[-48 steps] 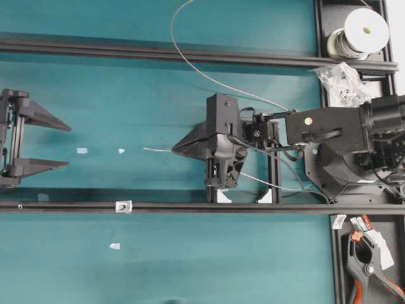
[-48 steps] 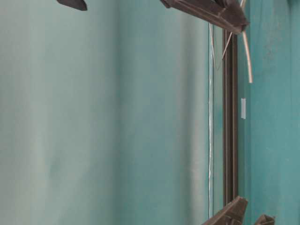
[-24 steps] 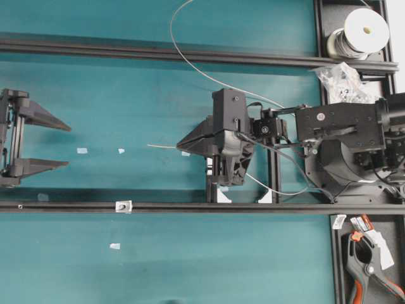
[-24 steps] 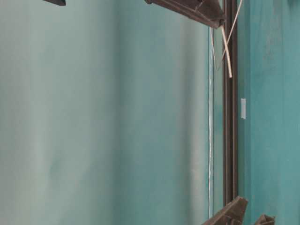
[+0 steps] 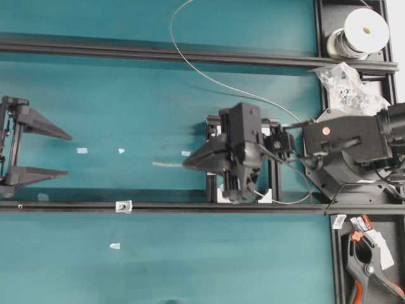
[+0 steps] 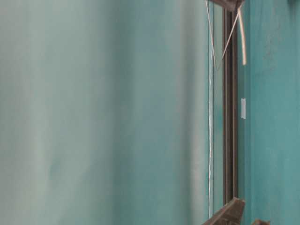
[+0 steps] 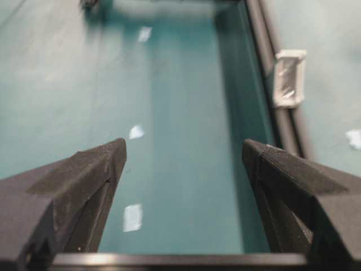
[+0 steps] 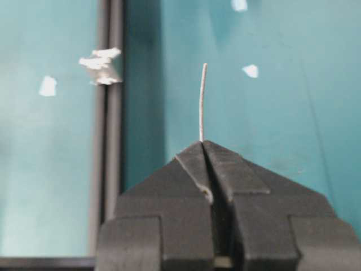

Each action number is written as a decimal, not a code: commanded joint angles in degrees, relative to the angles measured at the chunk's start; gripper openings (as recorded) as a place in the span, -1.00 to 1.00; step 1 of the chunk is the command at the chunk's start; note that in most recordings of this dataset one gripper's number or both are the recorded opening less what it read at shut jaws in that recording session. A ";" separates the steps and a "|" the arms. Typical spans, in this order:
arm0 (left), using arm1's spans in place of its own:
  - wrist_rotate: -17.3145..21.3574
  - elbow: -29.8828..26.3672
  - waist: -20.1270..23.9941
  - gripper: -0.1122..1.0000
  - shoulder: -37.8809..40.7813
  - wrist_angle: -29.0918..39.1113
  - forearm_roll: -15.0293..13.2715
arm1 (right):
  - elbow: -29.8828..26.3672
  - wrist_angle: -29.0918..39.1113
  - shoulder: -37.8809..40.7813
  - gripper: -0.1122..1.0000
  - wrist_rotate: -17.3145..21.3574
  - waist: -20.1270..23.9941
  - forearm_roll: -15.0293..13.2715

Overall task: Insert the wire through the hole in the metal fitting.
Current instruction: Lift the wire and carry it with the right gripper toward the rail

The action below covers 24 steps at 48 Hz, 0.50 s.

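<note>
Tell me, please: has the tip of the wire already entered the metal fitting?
No. In the overhead view the wire ends free over the teal surface, apart from the metal fitting that sits on the dark rail.

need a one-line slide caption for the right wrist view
Right gripper shut on the wire, free end pointing ahead; metal fitting on the rail, off left.
</note>
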 commanded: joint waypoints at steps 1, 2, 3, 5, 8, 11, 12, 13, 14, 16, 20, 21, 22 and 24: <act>-0.35 0.44 -1.14 0.75 -0.44 -2.20 -0.44 | 0.35 -2.72 -0.79 -0.81 -0.09 1.58 1.41; -0.44 0.62 -1.32 0.75 -0.44 -2.46 -0.53 | 0.70 -3.34 -0.79 -0.81 0.00 1.93 1.93; -0.70 0.79 -1.58 0.75 -0.35 -2.55 -0.53 | 0.97 -3.78 -0.79 -0.81 -0.09 2.20 2.37; -1.14 1.14 -2.02 0.75 -0.35 -2.81 -0.70 | 1.41 -4.57 -0.79 -0.81 0.00 2.72 3.16; -2.20 1.49 -2.55 0.75 -0.18 -2.99 -0.70 | 2.11 -5.71 -0.70 -0.81 -0.09 3.52 4.31; -3.16 1.76 -3.16 0.75 -0.18 -2.99 -0.70 | 2.64 -7.12 -0.44 -0.81 -0.09 4.39 5.10; -3.34 1.85 -3.34 0.75 -0.18 -2.99 -0.70 | 2.81 -7.65 -0.35 -0.81 -0.09 4.66 5.36; -3.60 1.85 -3.60 0.75 -0.18 -2.99 -0.70 | 2.90 -8.26 -0.26 -0.81 -0.09 5.01 5.54; -3.78 1.93 -3.96 0.75 -0.18 -2.99 -0.70 | 2.99 -8.79 -0.09 -0.81 -0.09 5.36 5.62; -3.87 2.11 -4.48 0.75 -0.18 -2.99 -0.70 | 3.08 -9.93 0.35 -0.81 -0.09 5.98 5.98; -4.04 2.20 -5.45 0.75 -0.18 -3.08 -0.70 | 2.99 -12.13 2.02 -0.81 -0.09 7.12 6.86; -4.04 2.20 -5.63 0.75 -0.09 -3.08 -0.70 | 2.99 -12.57 2.46 -0.81 -0.09 7.38 7.21; -4.13 2.11 -5.89 0.75 0.00 -3.08 -0.70 | 2.99 -13.10 2.99 -0.81 -0.18 7.56 7.47; -4.13 1.93 -6.33 0.74 0.26 -3.16 -0.70 | 2.99 -14.33 4.13 -0.81 -0.35 8.00 8.35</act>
